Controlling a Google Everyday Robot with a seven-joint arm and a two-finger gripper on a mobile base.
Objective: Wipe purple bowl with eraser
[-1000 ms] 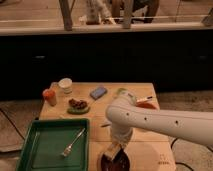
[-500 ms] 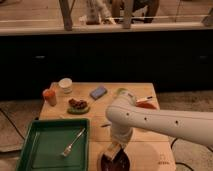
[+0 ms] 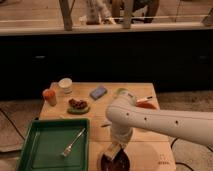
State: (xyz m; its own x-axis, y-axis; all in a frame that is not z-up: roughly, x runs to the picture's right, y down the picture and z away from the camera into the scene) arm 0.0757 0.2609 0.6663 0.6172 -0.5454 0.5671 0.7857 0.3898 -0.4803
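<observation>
The purple bowl (image 3: 116, 162) sits at the front edge of the wooden table (image 3: 95, 107), very dark and round. My gripper (image 3: 115, 148) reaches down from the white arm (image 3: 160, 122) and hangs right over the bowl. It is shut on the eraser (image 3: 112, 150), a small tan block with a paler face, which is held above the bowl. The arm hides the back of the bowl.
A green tray (image 3: 47, 145) with a fork (image 3: 71, 142) lies at front left. A green saucer with brown food (image 3: 78, 106), a blue block (image 3: 98, 92), a white cup (image 3: 65, 85), an orange item (image 3: 49, 96) and an orange-red bowl (image 3: 146, 105) stand further back.
</observation>
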